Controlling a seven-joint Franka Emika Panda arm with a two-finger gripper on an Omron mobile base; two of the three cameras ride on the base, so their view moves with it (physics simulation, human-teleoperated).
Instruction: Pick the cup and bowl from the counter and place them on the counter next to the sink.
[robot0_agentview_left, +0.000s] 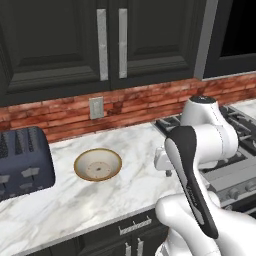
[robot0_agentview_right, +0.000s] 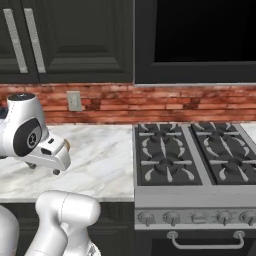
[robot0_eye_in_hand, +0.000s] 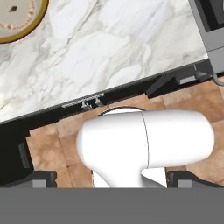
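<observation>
arm folded up at the front edge of the counter (robot0_agentview_left: 130, 165), hand hanging over the counter's front strip between the bowl (robot0_agentview_left: 98, 164) and the stove (robot0_agentview_right: 195, 157). gripper (robot0_eye_in_hand: 111, 181) tips sit dark at the bottom corners of the hand view, wide apart from each other, nothing between them but the robot's own body; from that alone can't tell for sure if the claw is spread or pressed together. in the base views the fingers are in sight below the hand, best in the right one.

hand cam looks straight down: marble top, dark cabinet front with a drawer handle (robot0_eye_in_hand: 83, 103), brown floor tiles below. bowl rim clips the top left corner of that view (robot0_eye_in_hand: 17, 22).

bowl sits upright on the counter, mid-depth, closer to the toaster (robot0_agentview_left: 22, 162) than to the stove, touching neither. tan outside, speckled inside, nothing in it.

toaster, dark blue, at the counter's left end. stove butts against the counter's right edge.

further back: wall outlet (robot0_agentview_left: 96, 107) on the red brick backsplash (robot0_agentview_right: 150, 102), dark upper cabinets (robot0_agentview_left: 65, 40) above.
</observation>
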